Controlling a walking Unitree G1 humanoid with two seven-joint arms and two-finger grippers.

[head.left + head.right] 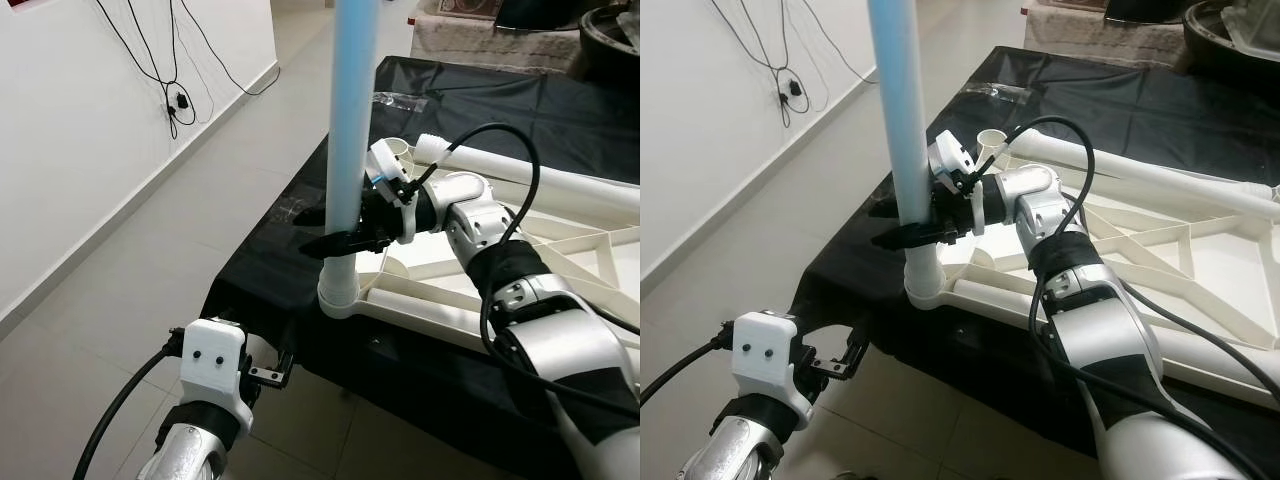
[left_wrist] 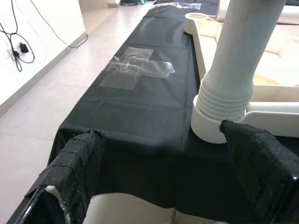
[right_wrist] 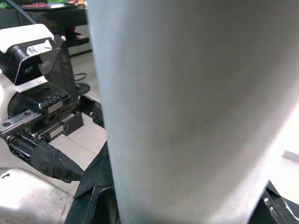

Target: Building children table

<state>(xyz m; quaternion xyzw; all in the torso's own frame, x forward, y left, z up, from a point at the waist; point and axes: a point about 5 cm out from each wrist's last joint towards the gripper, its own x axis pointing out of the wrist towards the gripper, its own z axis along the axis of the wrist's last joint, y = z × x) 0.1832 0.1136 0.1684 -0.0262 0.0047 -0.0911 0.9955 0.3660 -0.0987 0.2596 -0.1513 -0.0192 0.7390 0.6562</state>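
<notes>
The white children's table frame (image 1: pixel 575 250) lies upside down on a black cloth (image 1: pixel 270 250). A pale blue-white leg (image 1: pixel 350 120) stands upright in the frame's near corner socket (image 1: pixel 338 297). My right gripper (image 1: pixel 345 240) is shut on that leg just above the socket; the leg (image 3: pixel 187 102) looms close in the right wrist view. My left gripper (image 1: pixel 268 368) hangs open below the cloth's front edge, short of the socket. Its black fingers (image 2: pixel 74 158) stop short of the leg's threaded base (image 2: pixel 224 100) in the left wrist view, with nothing between them.
A second white leg (image 1: pixel 540 180) lies along the far side of the frame. Clear tape (image 2: pixel 135 70) is stuck to the cloth left of the socket. A white wall with dangling cables (image 1: pixel 175 100) stands to the left, across a tiled floor (image 1: pixel 120 300).
</notes>
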